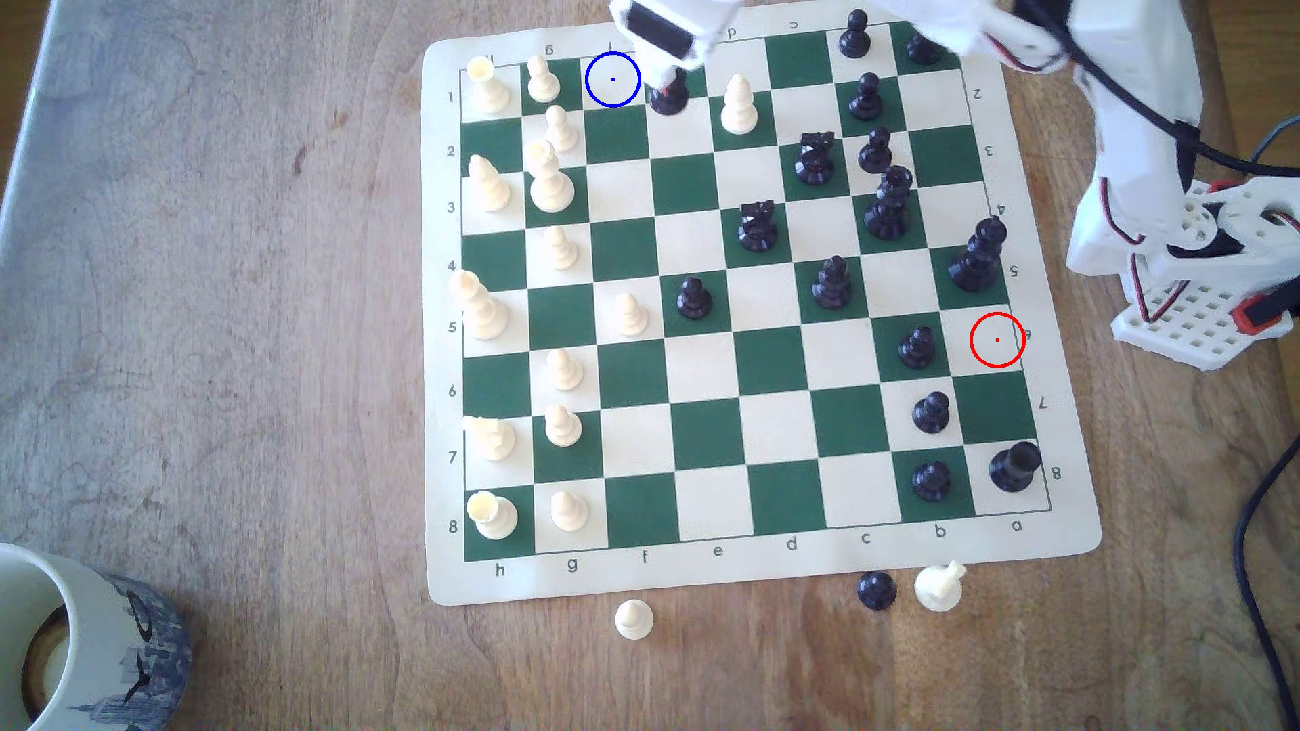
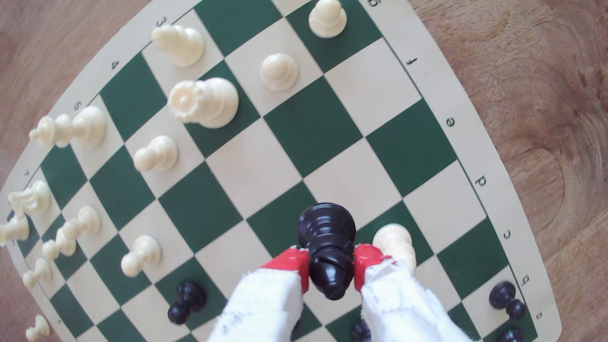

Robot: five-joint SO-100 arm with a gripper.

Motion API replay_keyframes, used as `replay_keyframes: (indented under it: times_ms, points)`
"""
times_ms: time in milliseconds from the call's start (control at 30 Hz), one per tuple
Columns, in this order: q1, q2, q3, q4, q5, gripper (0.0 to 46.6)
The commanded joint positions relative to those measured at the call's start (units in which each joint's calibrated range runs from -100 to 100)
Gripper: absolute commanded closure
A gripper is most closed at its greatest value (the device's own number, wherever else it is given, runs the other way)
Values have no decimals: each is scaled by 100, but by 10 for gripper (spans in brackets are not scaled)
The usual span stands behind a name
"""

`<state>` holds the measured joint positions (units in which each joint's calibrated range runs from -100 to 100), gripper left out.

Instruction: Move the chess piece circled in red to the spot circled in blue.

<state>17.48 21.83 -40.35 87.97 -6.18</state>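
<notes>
Pincer (image 2: pixel 331 263) grips bishop (image 2: pixel 327 246) near mat edge (image 1: pixel 534 35).

Bright, soft daylight with faint shadows; the wrist view bows strongly at its edges, slightly soft throughout.

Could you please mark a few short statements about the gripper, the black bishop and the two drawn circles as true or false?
1. The gripper is shut on the black bishop. True.
2. The bishop sits inside the blue circle. False: it is just to that circle's right in the exterior view.
3. A black pawn stands in the red circle. False: that square is bare.
4. A white bishop stands on the exterior view's right of the gripper. True.
</notes>
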Motion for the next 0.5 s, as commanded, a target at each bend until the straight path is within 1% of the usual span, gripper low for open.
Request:
replay_keyframes:
  times_ms: [0, 233, 467]
  points:
    - [126, 75, -489, -484, -5, 463]
    - [243, 457, -480, -1205, 98, 463]
    - [352, 755, -516, -1467, 156, 463]
